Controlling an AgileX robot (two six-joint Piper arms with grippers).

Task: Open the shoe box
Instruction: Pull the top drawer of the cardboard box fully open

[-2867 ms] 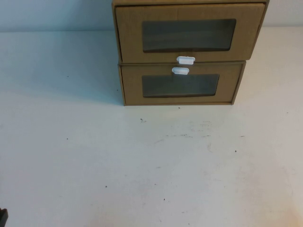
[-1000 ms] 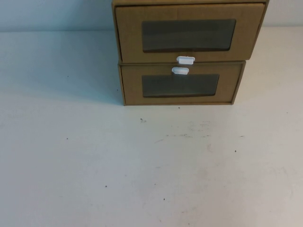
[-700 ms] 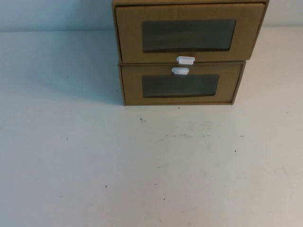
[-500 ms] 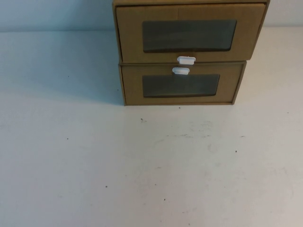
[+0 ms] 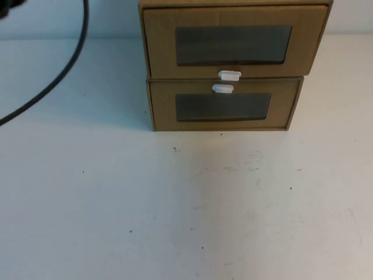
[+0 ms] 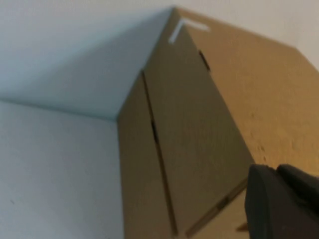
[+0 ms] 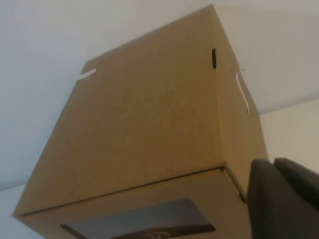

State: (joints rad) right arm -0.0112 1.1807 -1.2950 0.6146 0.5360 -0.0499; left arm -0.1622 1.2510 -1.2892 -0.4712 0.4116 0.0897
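Note:
Two brown cardboard shoe boxes are stacked at the back of the white table (image 5: 175,204). The upper box (image 5: 233,17) and the lower box (image 5: 163,108) each have a dark window and a small white handle (image 5: 229,75), (image 5: 222,88). Both drawer fronts are pushed in. In the left wrist view my left gripper (image 6: 277,170) hovers beside the stack's left side wall (image 6: 199,129), its dark fingers together and empty. My right gripper (image 7: 275,162) hangs above the front right corner of the upper box (image 7: 144,124), shut and holding nothing. Neither gripper touches a handle.
A black cable (image 5: 70,64) curves across the top left of the high view, with a dark bit of the left arm (image 5: 9,7) in the corner. A pale wall (image 7: 75,30) stands behind the boxes.
The black cable and a dark part of the left arm have come into the top left of the high view. The boxes have not moved.

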